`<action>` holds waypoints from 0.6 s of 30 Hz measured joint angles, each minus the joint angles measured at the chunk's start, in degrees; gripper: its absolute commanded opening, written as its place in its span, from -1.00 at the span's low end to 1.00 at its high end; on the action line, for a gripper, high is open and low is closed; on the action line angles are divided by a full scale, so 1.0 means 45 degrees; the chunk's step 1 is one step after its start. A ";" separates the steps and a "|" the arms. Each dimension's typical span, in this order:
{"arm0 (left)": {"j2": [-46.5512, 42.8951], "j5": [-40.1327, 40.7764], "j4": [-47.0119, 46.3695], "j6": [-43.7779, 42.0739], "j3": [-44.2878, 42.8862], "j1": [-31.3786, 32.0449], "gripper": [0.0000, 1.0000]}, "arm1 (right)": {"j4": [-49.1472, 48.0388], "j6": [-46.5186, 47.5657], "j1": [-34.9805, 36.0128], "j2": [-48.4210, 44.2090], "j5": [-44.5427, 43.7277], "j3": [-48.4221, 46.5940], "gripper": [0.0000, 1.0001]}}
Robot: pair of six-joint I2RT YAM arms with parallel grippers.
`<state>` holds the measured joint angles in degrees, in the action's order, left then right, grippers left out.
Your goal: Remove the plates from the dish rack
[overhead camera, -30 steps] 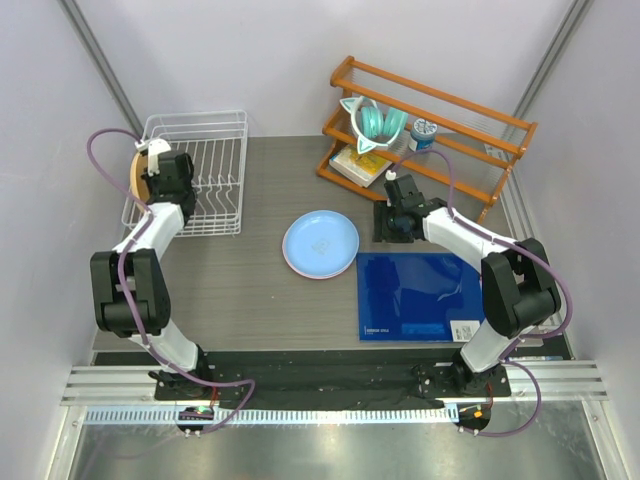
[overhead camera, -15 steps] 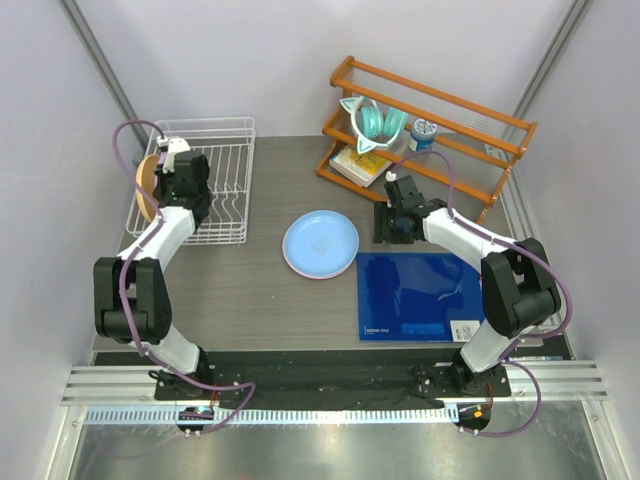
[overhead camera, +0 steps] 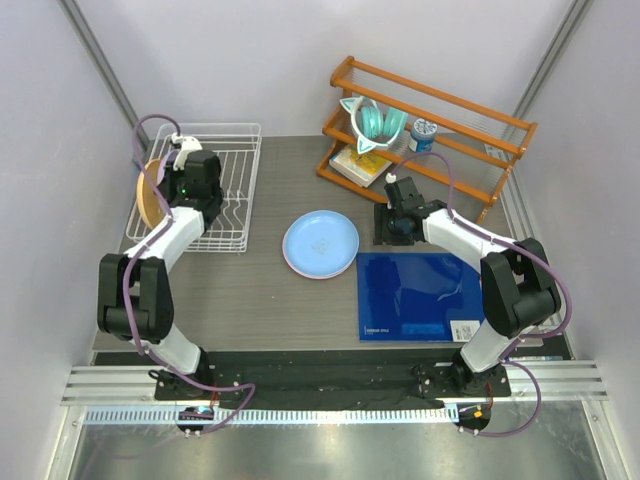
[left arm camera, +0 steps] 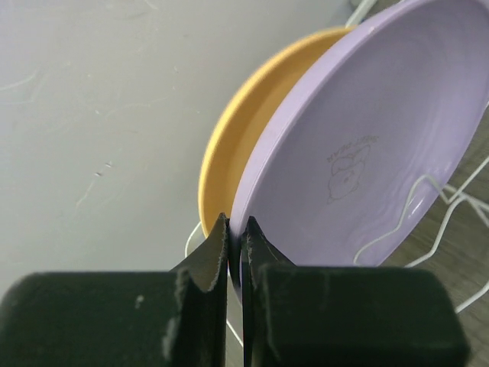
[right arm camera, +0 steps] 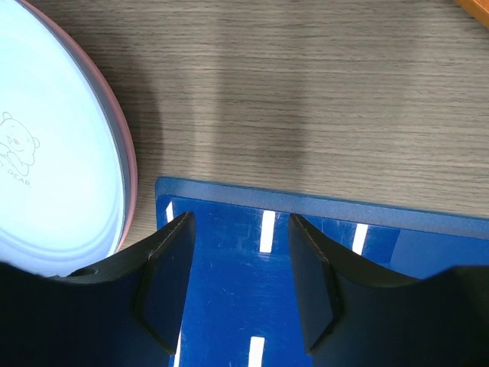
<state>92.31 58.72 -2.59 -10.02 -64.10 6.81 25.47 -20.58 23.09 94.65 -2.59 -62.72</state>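
Dish rack (overhead camera: 228, 190) holds yellow plate (left arm camera: 229, 145) and lavender plate (left arm camera: 367, 138); left end effector (left arm camera: 235, 229) pinches the lavender rim, right end effector (right arm camera: 238, 222) hangs released.

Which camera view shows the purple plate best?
The left wrist view: the purple plate is large, its printed mark clear, the left hand shut on its rim. In the top view the left arm hides it; the right wrist view lacks it.

Grey wood-grain table (overhead camera: 250, 290) is enclosed by plain pale walls (overhead camera: 250, 60) on three sides. An orange wooden shelf (overhead camera: 450, 99) is set at the far right corner. A blue mat (overhead camera: 420, 295) is laid toward the near right corner. Light is even; shadows are soft.
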 measured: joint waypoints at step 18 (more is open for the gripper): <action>0.0005 0.3036 -0.4303 -0.3128 0.0510 0.1545 -1.00 | -0.0039 -0.0005 -0.0015 -0.0005 0.0087 0.0063 0.16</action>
<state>92.33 72.38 -21.96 -24.10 -61.80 13.76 25.30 -20.60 23.03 94.63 -2.20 -62.43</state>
